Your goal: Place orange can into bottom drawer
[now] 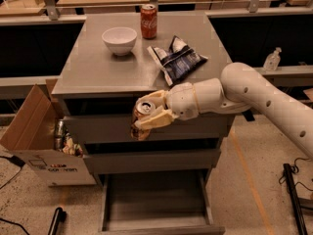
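Note:
My gripper (150, 117) is shut on the orange can (141, 121), a mottled orange-brown can with a silver top. It holds the can in the air in front of the grey cabinet's upper drawers, tilted a little. The white arm reaches in from the right. The bottom drawer (156, 223) is pulled open below the can, a shallow grey tray with nothing in it.
On the cabinet top (98, 67) stand a white bowl (119, 39), a red cola can (148, 21) and a dark snack bag (178, 59). An open cardboard box (39, 141) with cans stands on the floor at the left. A black stand (296, 195) is at the right.

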Robot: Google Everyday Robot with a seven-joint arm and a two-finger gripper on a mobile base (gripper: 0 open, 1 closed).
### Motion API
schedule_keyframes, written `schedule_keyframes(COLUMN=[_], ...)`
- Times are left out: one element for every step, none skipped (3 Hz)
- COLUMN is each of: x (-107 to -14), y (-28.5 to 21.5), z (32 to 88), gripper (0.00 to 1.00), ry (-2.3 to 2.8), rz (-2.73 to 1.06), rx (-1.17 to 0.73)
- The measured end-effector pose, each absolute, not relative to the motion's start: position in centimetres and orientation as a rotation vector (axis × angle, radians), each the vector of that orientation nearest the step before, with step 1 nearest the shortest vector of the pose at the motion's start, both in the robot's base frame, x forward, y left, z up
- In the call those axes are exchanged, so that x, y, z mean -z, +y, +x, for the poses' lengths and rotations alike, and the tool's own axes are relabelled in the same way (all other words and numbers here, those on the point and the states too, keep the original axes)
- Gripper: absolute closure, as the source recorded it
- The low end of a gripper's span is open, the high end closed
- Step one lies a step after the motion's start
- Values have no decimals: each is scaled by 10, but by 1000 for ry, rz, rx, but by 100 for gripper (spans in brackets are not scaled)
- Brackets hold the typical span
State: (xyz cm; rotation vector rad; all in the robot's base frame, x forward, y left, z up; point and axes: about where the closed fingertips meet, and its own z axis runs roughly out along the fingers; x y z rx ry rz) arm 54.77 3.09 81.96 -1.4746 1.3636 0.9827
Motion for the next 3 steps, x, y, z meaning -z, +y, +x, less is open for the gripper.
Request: schedule_keyframes(x=[-757,-655,-647], y=[21,-13,-16], z=[549,531,532], gripper=[100,100,100], ry=[1493,1548,1554], rz=[-1489,-1529,-1520], rx=[-940,-932,-943])
